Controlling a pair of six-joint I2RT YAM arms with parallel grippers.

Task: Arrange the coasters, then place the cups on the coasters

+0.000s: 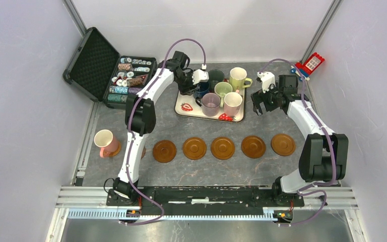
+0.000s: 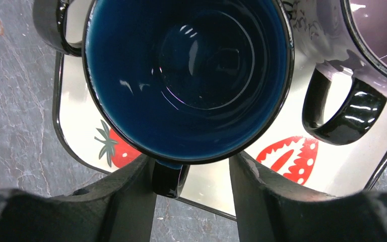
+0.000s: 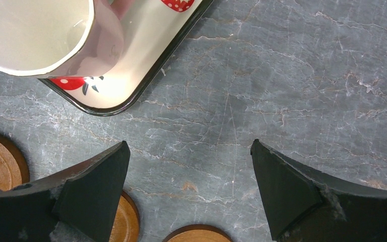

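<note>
Handle of navy mug (image 2: 186, 75) sits inside part-open left pincer (image 2: 191, 164); right pincer (image 3: 189, 151) wide, beside tray (image 3: 152, 76) edge.

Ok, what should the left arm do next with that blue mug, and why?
Probably close the left gripper fully on the handle of the navy blue mug. Its fingers straddle the handle, but a gap shows on one side, and the mug sits on the strawberry tray, so lifting now would likely let it slip.
</note>
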